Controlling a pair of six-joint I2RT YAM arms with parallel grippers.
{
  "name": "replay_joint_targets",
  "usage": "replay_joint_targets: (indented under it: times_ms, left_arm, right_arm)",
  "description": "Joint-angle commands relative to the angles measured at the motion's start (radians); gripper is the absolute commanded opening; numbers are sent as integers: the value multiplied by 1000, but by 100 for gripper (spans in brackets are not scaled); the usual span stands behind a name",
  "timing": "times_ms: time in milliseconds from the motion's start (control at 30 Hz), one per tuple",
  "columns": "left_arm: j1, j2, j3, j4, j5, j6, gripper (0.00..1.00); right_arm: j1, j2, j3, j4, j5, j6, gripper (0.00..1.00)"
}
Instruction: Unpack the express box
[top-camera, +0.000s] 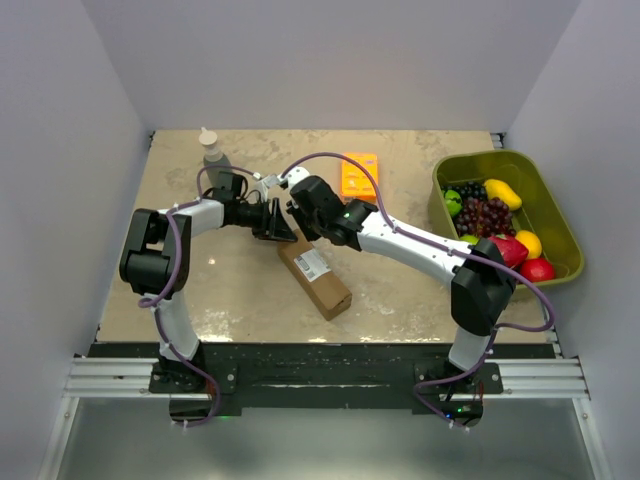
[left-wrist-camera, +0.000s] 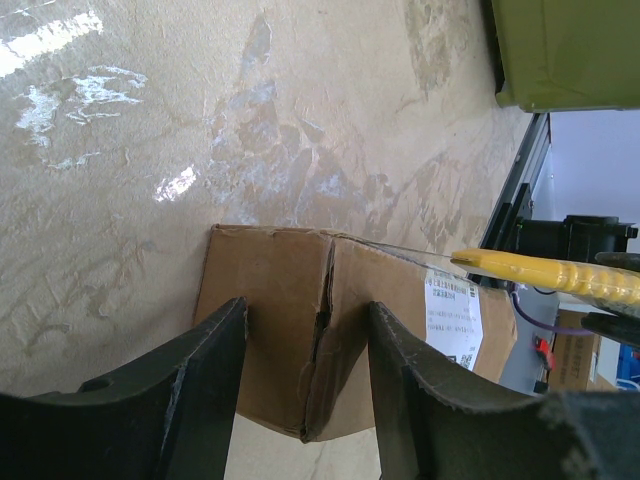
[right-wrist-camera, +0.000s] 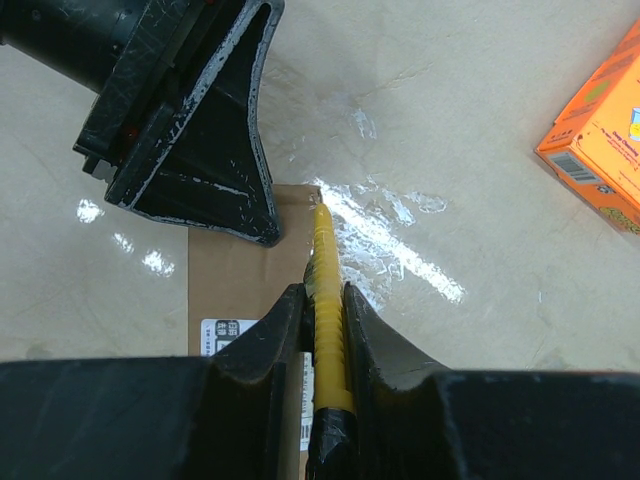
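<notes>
The express box, brown cardboard with a white label, lies at an angle in the middle of the table. My left gripper is at its far end. In the left wrist view its fingertips overlap the box on either side of a split seam; I cannot tell whether they touch it. My right gripper is shut on a yellow ridged cutter with a black-taped handle. The cutter's tip rests at the box's far edge, beside the left gripper's finger. The cutter also shows over the label in the left wrist view.
A small orange flat box lies behind the arms. A bottle stands at the back left. A green bin holding fruit sits at the right edge. The two wrists are close together above the box's far end.
</notes>
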Motion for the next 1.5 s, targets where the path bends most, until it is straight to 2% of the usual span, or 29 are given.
replay_joint_targets:
  times_ms: [0,1133,1467]
  left_arm:
    - [-24,99,-69,-131,-242,67,0]
    - [-24,108,-68,-131,-237,70,0]
    - [-26,100,-71,-131,-269,69,0]
  right_arm:
    - [-2,-5,40,12,1,-4,0]
    - [-15,43,43,11,-17,-5,0]
    - [-28,66,56,-24,-68,-11,0]
